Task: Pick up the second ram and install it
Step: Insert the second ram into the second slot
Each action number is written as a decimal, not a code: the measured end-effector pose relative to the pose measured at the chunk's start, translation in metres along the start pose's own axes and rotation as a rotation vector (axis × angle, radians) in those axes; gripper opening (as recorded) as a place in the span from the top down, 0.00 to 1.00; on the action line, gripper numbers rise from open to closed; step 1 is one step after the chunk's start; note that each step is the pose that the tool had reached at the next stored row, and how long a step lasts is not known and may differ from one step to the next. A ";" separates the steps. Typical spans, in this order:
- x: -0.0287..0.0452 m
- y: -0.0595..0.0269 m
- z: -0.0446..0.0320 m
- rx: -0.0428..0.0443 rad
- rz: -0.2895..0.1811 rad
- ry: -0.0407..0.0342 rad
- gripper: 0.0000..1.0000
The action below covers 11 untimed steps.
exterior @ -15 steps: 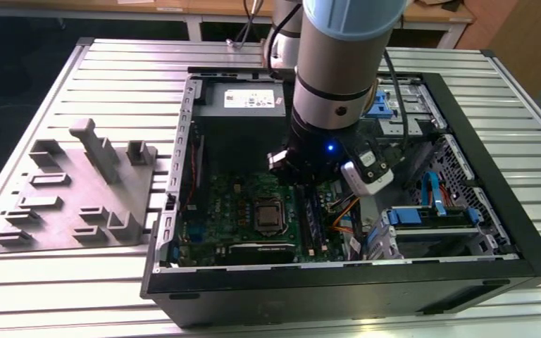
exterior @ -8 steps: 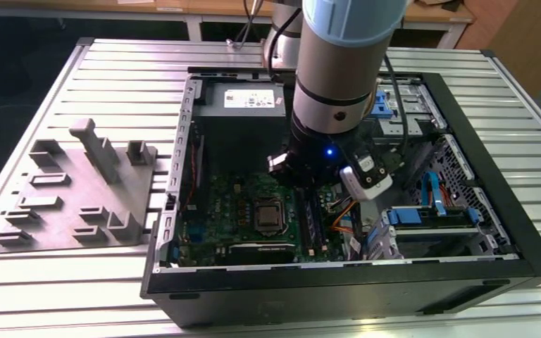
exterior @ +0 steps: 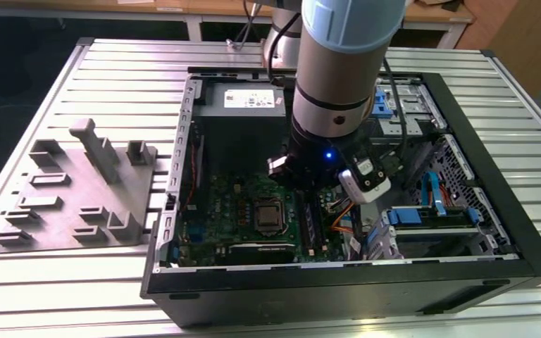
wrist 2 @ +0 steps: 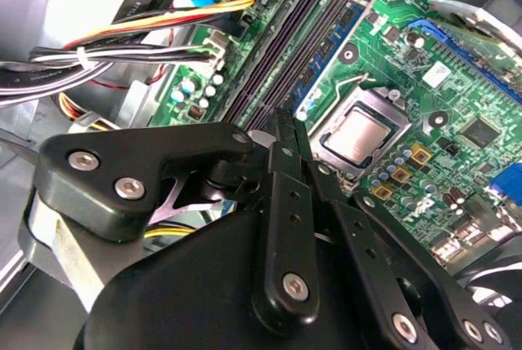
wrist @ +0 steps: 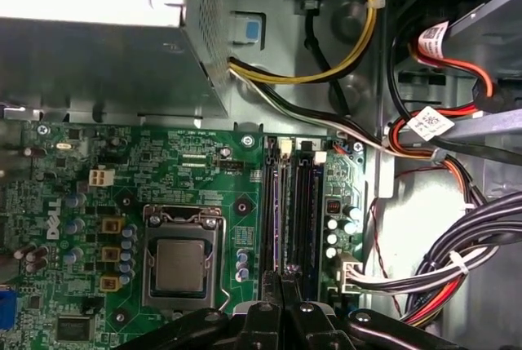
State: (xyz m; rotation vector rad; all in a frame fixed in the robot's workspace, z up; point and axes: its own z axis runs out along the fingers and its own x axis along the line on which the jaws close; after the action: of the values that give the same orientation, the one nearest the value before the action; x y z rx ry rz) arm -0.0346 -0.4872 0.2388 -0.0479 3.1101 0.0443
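My gripper [wrist: 282, 279] [wrist 2: 282, 120] is low inside the open PC case, fingers pressed together with nothing visible between them. Its tips hang over the row of long memory slots [wrist: 307, 203] beside the silver CPU [wrist: 179, 264] on the green motherboard [exterior: 219, 211]. A long narrow blue-edged ram stick [wrist: 273, 203] [wrist 2: 330, 55] [exterior: 310, 225] stands seated in the slot closest to the CPU. I cannot tell whether this is the second ram, nor whether the tips touch it. The slots under the fingers are hidden by the gripper.
Bundles of coloured cables [wrist: 457, 268] lie close beside the slots. The grey power supply [exterior: 242, 98] is at the case's far end, and drive bays with blue clips [exterior: 430, 215] are at the exterior view's right. A grey fixture tray [exterior: 78, 193] lies outside on the slatted table.
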 end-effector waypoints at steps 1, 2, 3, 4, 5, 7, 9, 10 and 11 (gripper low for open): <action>0.0000 -0.0003 0.0002 -0.0001 0.000 0.0000 0.89; 0.0000 -0.0006 0.0005 -0.0001 0.000 -0.0001 0.89; 0.0000 -0.0007 0.0010 -0.0002 0.000 -0.0001 0.89; 0.0001 -0.0009 0.0018 -0.0002 0.000 -0.0001 0.89; 0.0001 -0.0010 0.0028 -0.0001 0.000 0.0000 0.89; 0.0002 -0.0011 0.0055 -0.0002 0.000 -0.0001 0.89; 0.0003 -0.0012 0.0074 -0.0015 0.000 -0.0001 0.89; 0.0003 -0.0012 0.0077 -0.0018 0.000 -0.0001 0.89; 0.0003 -0.0013 0.0079 -0.0017 0.000 0.0000 0.89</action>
State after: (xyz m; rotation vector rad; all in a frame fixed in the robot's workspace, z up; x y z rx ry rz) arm -0.0346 -0.4883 0.2309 -0.0479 3.1101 0.0470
